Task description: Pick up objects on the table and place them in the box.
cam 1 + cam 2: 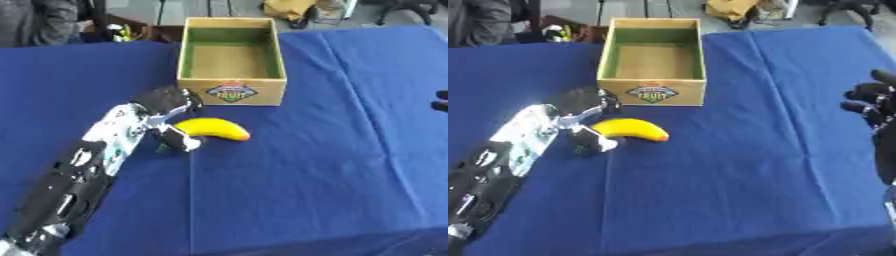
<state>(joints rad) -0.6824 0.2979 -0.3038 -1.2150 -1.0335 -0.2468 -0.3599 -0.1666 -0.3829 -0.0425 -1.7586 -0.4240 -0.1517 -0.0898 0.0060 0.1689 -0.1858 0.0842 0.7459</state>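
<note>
- One blue-clothed tabletop [332, 165] filling nearly the whole view, creased lengthwise, askew.
- Open wooden box [231, 60] standing toward the far side, green inside, nothing visible in it, a fruit label [231, 92] on the near wall.
- Left arm [83, 175] reaching in from the lower left corner, black with silver parts, stretched diagonally toward the box.
- Left hand [166, 117] lying at the stem end of the banana, just short of the box's near left corner; fingers [182, 140] curled about that end, one part above it and one below, though whether actually gripping or only touching cannot be told for certain.
- Right hand [875, 102] showing only at the right edge, best in the right eye view, well apart from box and fruit, dark fingers slightly bent and relaxed, holding nothing.
- Yellow banana [214, 128] resting on the cloth just in front of the box, not in it, curved, its free tip pointing right.
</note>
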